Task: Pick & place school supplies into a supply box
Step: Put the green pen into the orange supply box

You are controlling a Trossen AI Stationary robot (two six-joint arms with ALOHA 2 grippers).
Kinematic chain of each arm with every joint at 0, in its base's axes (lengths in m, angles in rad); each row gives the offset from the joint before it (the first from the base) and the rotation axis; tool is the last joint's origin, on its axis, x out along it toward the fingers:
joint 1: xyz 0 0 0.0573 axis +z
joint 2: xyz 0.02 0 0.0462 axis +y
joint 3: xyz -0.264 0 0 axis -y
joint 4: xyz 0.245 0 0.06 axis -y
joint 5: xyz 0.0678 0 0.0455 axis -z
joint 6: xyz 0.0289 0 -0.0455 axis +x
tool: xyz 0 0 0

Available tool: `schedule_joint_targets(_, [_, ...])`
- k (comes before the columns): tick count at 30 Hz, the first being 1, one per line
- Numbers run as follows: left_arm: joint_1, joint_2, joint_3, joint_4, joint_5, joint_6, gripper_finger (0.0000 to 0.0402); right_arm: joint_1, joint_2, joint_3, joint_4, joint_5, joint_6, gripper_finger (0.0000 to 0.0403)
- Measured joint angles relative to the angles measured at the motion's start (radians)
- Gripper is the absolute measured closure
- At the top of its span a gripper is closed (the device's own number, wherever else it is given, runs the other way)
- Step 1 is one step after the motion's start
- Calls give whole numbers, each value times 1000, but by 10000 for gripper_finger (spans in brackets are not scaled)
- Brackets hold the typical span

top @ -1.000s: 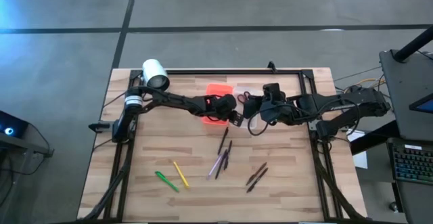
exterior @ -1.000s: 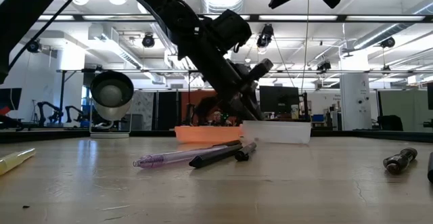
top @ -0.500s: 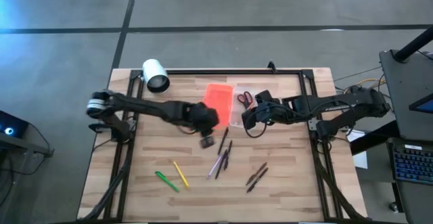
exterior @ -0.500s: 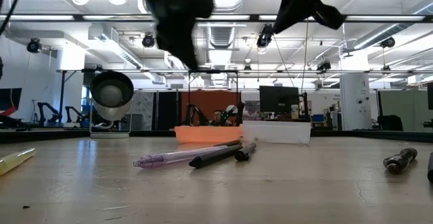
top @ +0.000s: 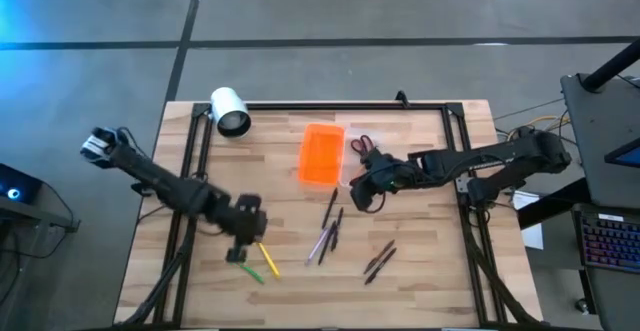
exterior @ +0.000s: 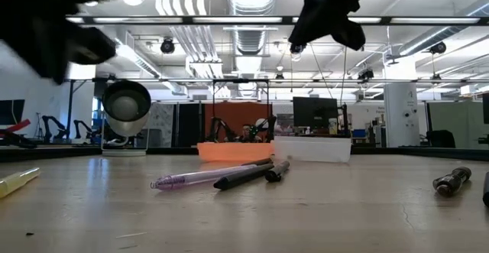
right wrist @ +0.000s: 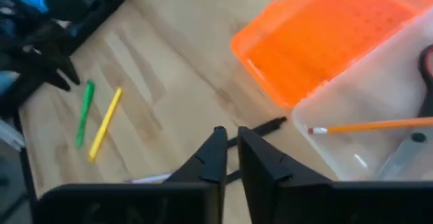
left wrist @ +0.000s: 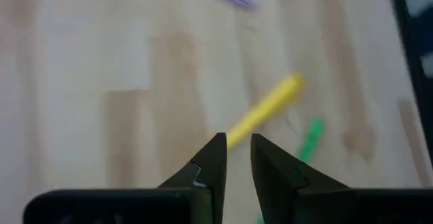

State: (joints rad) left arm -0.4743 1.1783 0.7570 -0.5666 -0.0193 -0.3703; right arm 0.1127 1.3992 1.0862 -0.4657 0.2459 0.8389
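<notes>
The supply box stands open at the far middle of the table: orange lid [top: 320,154] [right wrist: 331,34], and beside it the clear tray [top: 349,168] [right wrist: 365,149] holding an orange pencil [right wrist: 379,124] and red-handled scissors [top: 361,145]. A yellow pen [top: 267,259] [left wrist: 267,109] and a green pen [top: 243,268] [left wrist: 310,139] lie near left. Purple and dark pens [top: 328,231] lie mid-table, and two dark ones [top: 380,261] lie to their right. My left gripper [top: 245,239] [left wrist: 235,149] hovers slightly open over the yellow pen. My right gripper [top: 364,193] [right wrist: 230,143] hangs shut by the tray's near end.
A white cylinder [top: 230,111] [exterior: 126,108] lies at the far left corner. A black frame [top: 330,105] runs along the table's far edge and down both sides. Bare wood shows along the near edge and between the pen groups.
My left gripper has swung from the supply box toward the table's near left and now hangs above the yellow and green pens. My right gripper has drawn back from over the tray toward the near edge. The pens on the table have not moved.
</notes>
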Motion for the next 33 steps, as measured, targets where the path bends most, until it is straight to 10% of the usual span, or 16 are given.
schedule_joint_targets(17, [-309, 195, -14, 31, -94, -184, 292, 31, 298, 255, -80, -48, -208, 168])
schedule_joint_targets(33, [-324, 341, -5, 42, -71, -63, 270, 31, 370, 371, -209, -43, -216, 131])
